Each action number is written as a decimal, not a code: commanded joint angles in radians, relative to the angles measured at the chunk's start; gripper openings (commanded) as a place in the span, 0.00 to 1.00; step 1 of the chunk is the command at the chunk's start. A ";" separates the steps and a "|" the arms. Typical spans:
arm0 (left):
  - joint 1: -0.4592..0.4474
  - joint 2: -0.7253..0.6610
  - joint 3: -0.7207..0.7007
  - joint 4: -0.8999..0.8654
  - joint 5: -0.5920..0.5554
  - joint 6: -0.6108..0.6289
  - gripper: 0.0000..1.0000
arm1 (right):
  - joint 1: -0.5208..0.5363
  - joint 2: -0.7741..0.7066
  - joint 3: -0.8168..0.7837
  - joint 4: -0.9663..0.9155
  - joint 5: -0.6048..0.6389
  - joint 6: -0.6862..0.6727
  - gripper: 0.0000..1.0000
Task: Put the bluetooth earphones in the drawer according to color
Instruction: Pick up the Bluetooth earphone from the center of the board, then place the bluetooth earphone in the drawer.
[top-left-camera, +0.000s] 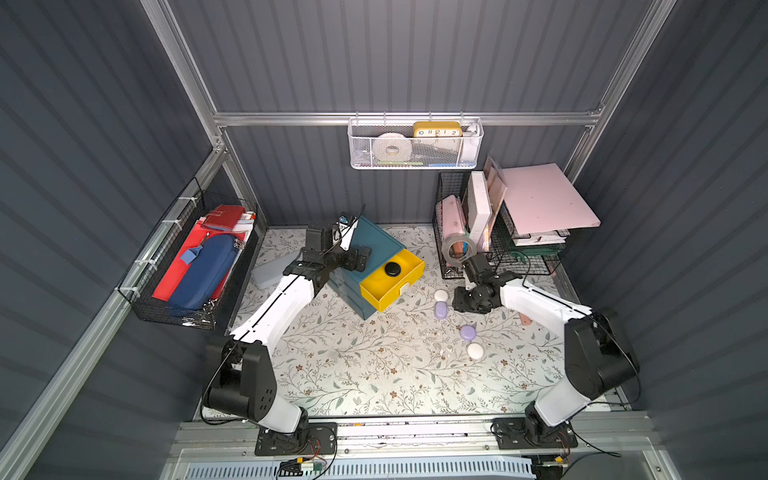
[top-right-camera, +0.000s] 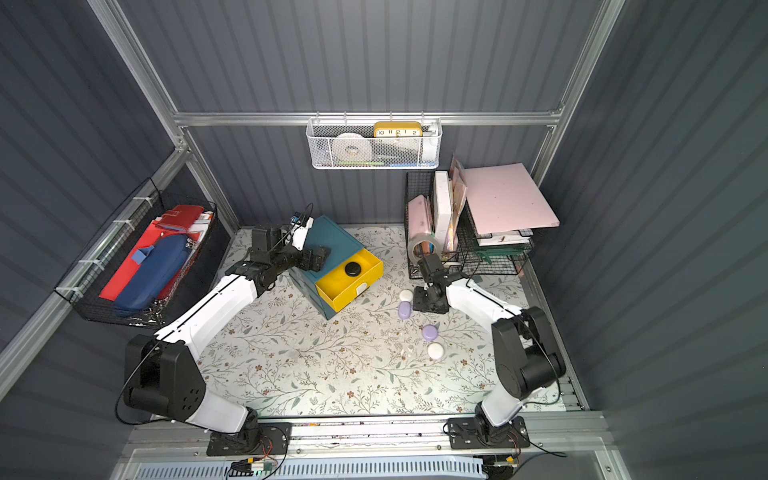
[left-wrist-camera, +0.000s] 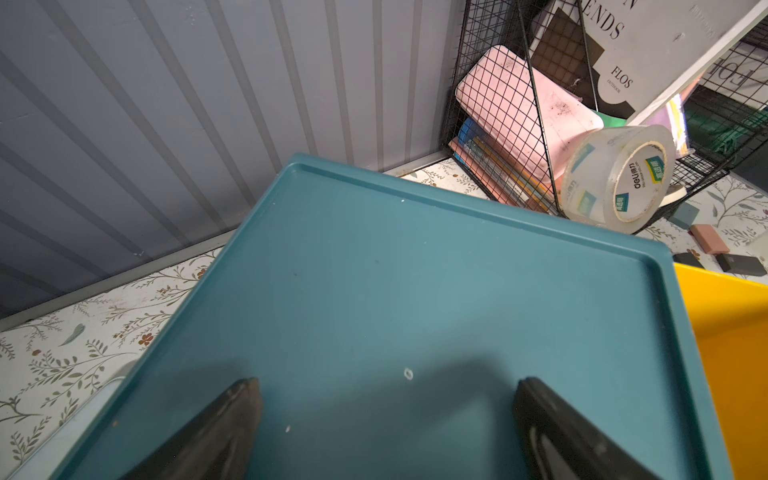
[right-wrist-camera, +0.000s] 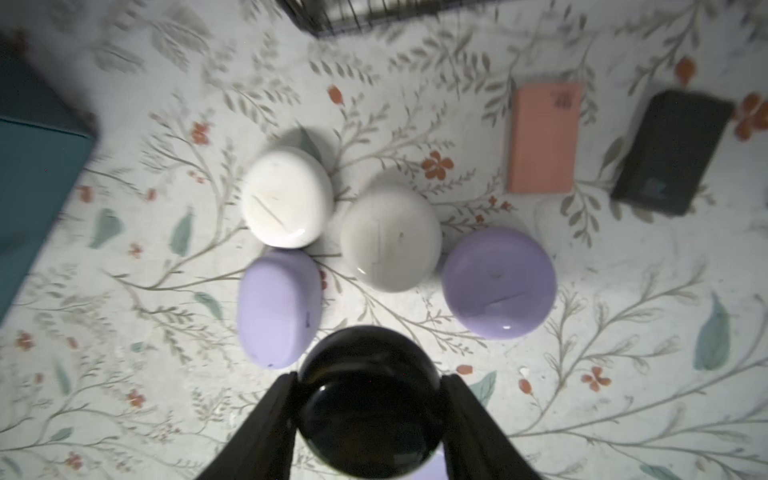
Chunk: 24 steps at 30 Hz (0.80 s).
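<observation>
1. Directly under the right wrist camera, a black earphone case (right-wrist-camera: 368, 403) sits between the fingers of the right gripper (right-wrist-camera: 370, 378), which press on its two opposite sides: a pinch across its width.
2. Whether the case has left the table cannot be told. A sliver of lilac shows beneath its edge.
3. Just beyond it lie two white cases (right-wrist-camera: 286, 197) (right-wrist-camera: 390, 237) and two lilac cases (right-wrist-camera: 278, 307) (right-wrist-camera: 498, 282), closely grouped, some touching.
4. In both top views this group lies on the floral table to the right of the teal cabinet (top-left-camera: 374, 241).
5. The cabinet's yellow drawer (top-left-camera: 376, 293) is pulled out toward the right, and another black case (top-left-camera: 392, 269) already rests in it.
6. The left gripper (left-wrist-camera: 386, 382) is spread wide over the cabinet's flat top, gripping nothing. Contact with the top cannot be judged.
7. The cases look hard, glossy and rounded, so probably light and slippery. A hold across the widest middle, centred on the pads, seems safest, since an off-centre squeeze could squirt one out.
8. The likely next move is to carry the black case left to the yellow drawer.
</observation>
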 joint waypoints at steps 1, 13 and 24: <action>-0.006 0.040 -0.010 -0.120 -0.001 -0.005 0.99 | 0.012 -0.085 -0.007 0.095 -0.033 -0.045 0.00; -0.006 0.037 -0.008 -0.120 0.008 -0.008 0.99 | 0.110 -0.300 0.008 0.313 -0.071 -0.149 0.00; -0.007 0.040 -0.008 -0.119 0.009 -0.007 0.99 | 0.180 -0.204 0.105 0.412 -0.135 -0.152 0.00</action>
